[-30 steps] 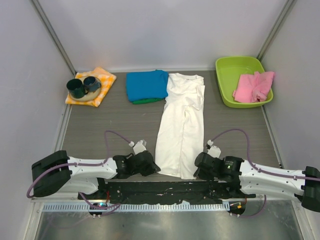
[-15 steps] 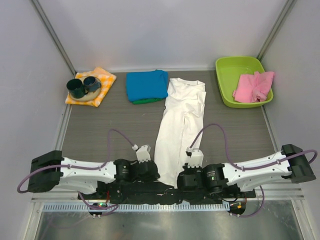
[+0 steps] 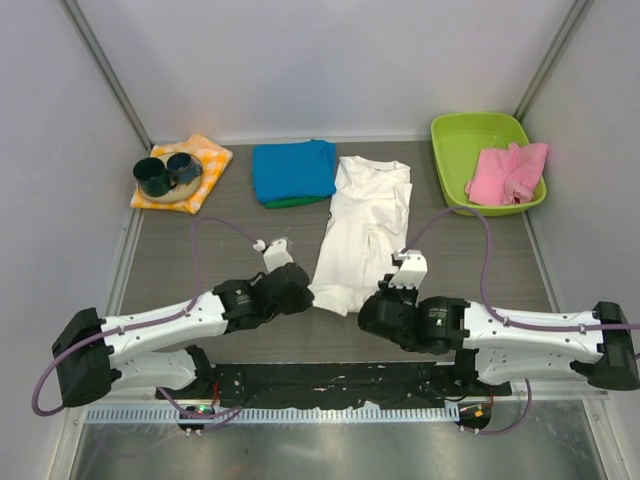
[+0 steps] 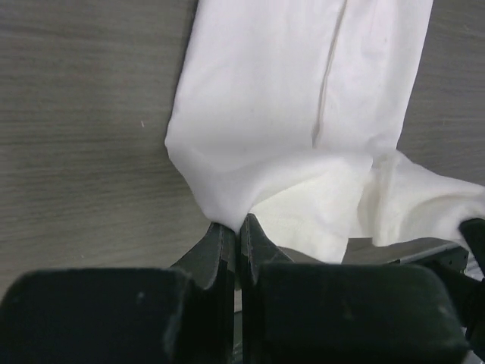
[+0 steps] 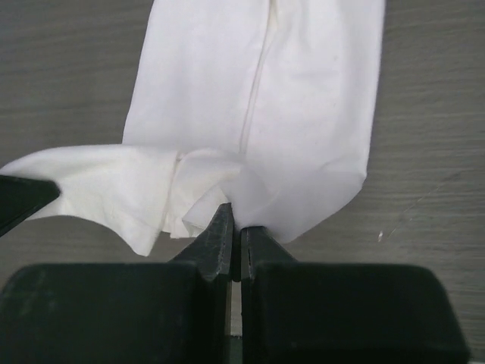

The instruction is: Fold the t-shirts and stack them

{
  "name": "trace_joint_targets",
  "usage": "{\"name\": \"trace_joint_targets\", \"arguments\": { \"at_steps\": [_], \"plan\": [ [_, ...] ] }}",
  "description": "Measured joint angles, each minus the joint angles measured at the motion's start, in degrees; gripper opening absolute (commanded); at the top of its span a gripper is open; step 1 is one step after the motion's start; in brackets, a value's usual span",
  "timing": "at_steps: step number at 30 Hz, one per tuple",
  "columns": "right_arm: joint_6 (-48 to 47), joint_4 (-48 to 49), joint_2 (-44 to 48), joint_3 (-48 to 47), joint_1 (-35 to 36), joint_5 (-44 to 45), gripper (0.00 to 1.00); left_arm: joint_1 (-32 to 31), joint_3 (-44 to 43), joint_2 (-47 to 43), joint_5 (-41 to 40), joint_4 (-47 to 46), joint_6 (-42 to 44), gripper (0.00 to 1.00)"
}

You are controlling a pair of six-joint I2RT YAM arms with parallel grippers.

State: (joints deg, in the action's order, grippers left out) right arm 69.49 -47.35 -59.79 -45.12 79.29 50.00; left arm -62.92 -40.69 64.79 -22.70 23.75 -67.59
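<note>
Two grippers clamped tight on near hem of white t-shirt (image 3: 365, 225), laid lengthwise at centre: left gripper (image 4: 239, 225) at left corner, right gripper (image 5: 236, 216) at right. Folded blue t-shirt (image 3: 292, 170) atop green t-shirt (image 3: 290, 203), far side.

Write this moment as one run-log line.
step: fold white tee | left hand: shut on its hem | right hand: shut on its hem | blue tee: folded, at back

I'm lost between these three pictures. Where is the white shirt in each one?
Top view: the white t-shirt lies in the centre, running near to far.
Left wrist view: it fills the upper centre and right; the left hand pinches its edge at the bottom.
Right wrist view: upper centre; the right hand pinches it at the bottom.
Shared landmark: the grey table beneath it.
</note>
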Motion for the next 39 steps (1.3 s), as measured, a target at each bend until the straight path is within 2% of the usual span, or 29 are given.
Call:
{"name": "trace_joint_targets", "arguments": {
  "at_steps": [7,14,20,28,39],
  "plan": [
    [-12.04,8.22,4.04,1.73,-14.34,0.83,0.01,8.96,-5.99,8.7,4.81,-4.7,6.97,0.0],
    [-18.67,15.39,2.56,4.28,-21.68,-1.49,0.01,10.6,-16.46,22.38,9.25,-9.62,11.21,0.0],
    [-22.67,21.11,1.57,6.71,-29.77,-4.42,0.01,13.55,-20.76,27.21,12.28,-11.17,12.79,0.0],
    [-27.41,29.59,-5.25,6.88,-40.28,-11.26,0.01,19.85,-23.93,29.27,14.84,-11.74,14.1,0.0],
    [-30.99,38.14,-16.81,3.78,-48.83,-19.89,0.01,25.57,-27.93,38.62,20.44,-15.23,14.29,0.0]
  ]
}}
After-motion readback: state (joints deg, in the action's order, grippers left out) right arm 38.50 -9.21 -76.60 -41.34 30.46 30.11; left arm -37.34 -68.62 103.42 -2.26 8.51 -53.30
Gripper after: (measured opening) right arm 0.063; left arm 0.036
